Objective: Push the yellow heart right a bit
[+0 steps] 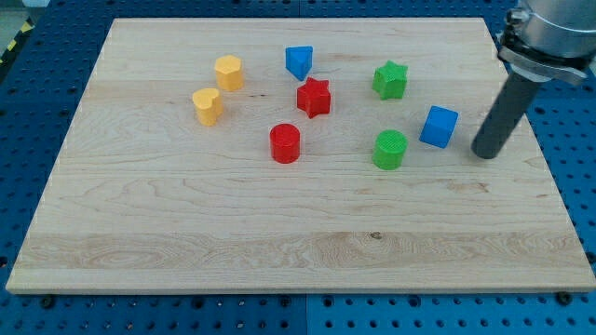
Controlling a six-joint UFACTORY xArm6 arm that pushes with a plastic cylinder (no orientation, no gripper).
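Note:
The yellow heart (pixel 207 105) lies on the wooden board at the view's upper left, just below and left of a yellow hexagon (pixel 229 72). My tip (pixel 485 152) rests on the board at the view's far right, just right of the blue cube (pixel 439 127). The tip is far from the yellow heart, with several blocks between them.
A blue triangle (pixel 298 62), a red star (pixel 315 97), a red cylinder (pixel 285 143), a green star (pixel 390 80) and a green cylinder (pixel 390 149) stand around the middle. The wooden board (pixel 279 242) lies on a blue perforated table.

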